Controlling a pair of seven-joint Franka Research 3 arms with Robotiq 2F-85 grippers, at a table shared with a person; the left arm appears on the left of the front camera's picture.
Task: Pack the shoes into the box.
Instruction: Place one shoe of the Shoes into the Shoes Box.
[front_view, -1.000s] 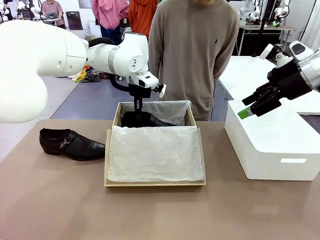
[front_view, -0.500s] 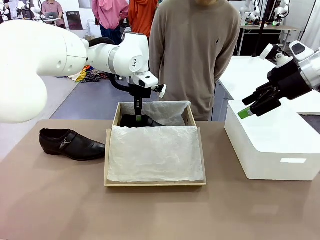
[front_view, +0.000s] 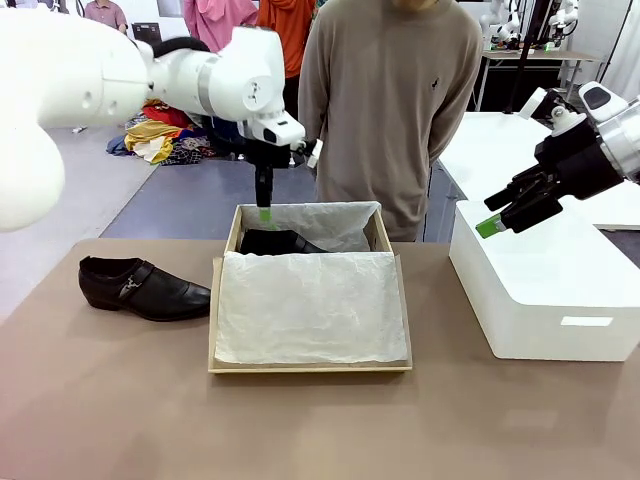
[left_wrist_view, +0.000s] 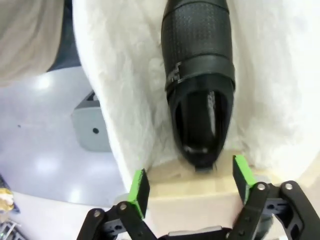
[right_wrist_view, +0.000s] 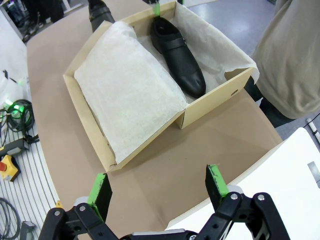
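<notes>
1. The left gripper (front_view: 265, 210) has let go and risen above the box (front_view: 310, 368), jaws wide and empty
2. One shoe (front_view: 275, 241) now lies inside, at the far end
3. The other shoe (front_view: 140, 288) waits on the table (front_view: 100, 400), probably next

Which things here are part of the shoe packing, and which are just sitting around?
Part of the job: black dress shoe in the box; black dress shoe on the table; cardboard shoebox; tissue paper lining.
Lying about: white box; pile of clothes on the floor.
</notes>
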